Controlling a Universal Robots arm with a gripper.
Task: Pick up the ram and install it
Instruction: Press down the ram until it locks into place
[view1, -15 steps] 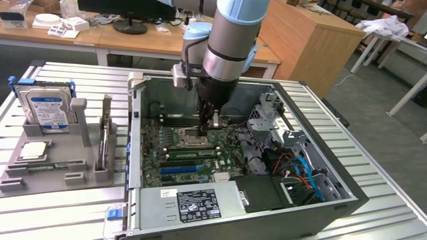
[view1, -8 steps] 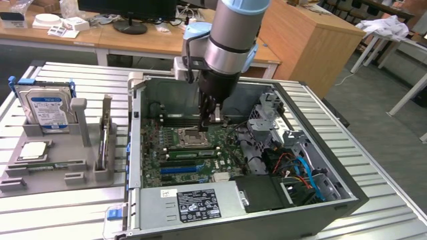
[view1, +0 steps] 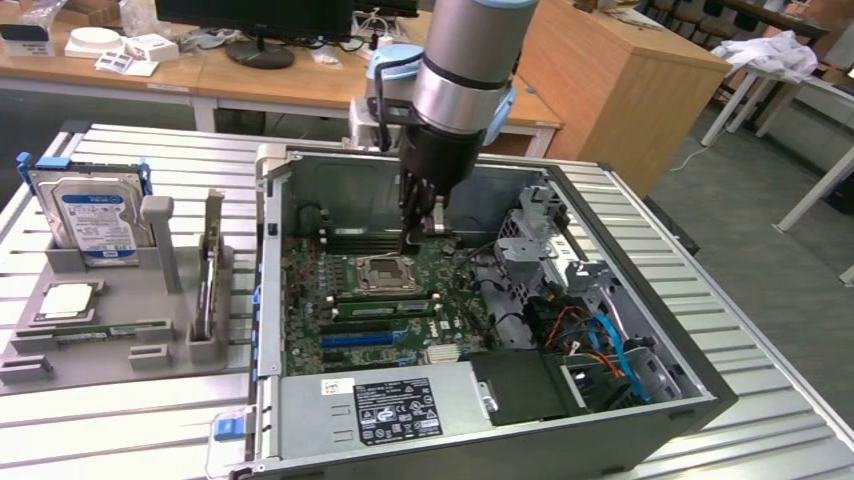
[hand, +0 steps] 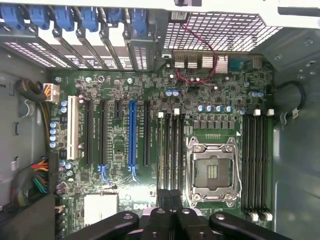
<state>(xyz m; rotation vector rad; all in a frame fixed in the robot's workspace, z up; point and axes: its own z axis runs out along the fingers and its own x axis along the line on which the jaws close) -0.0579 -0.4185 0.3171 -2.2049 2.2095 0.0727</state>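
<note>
One arm: a silver and blue robot arm (view1: 461, 80) reaches straight down into an open dark grey computer case (view1: 534, 440) that lies on its side on a ribbed metal table (view1: 747, 330).
Exterior view, gripper: the black gripper (view1: 424, 228) is low over the green motherboard (view1: 334, 300), just on the near side of the square silver processor socket (view1: 386, 270) and above a row of dark memory slots (view1: 360, 240).
Exterior view, fingers: drawn together into one narrow dark tip.
Exterior view, ram: no ram stick is pinched in that tip.
Exterior view, holder: a grey plastic holder (view1: 120, 300) at the exterior view's left carries an upright blue-labelled hard drive (view1: 91, 215), a square silver processor chip (view1: 67, 300) and a green circuit-board stick (view1: 96, 331) lying flat, well apart from the gripper.
Wrist view, gripper: its (hand: 170, 197) black fingers (hand: 164, 200) are closed against each other, directly over one end of the black memory slots (hand: 170, 145).
Wrist view, contact: the fingers are above the slots, not touching them.
Wrist view, neighbours: the metal-framed processor socket (hand: 212, 170) is just beside those slots; a long blue expansion slot (hand: 132, 135) is on their other side.
</note>
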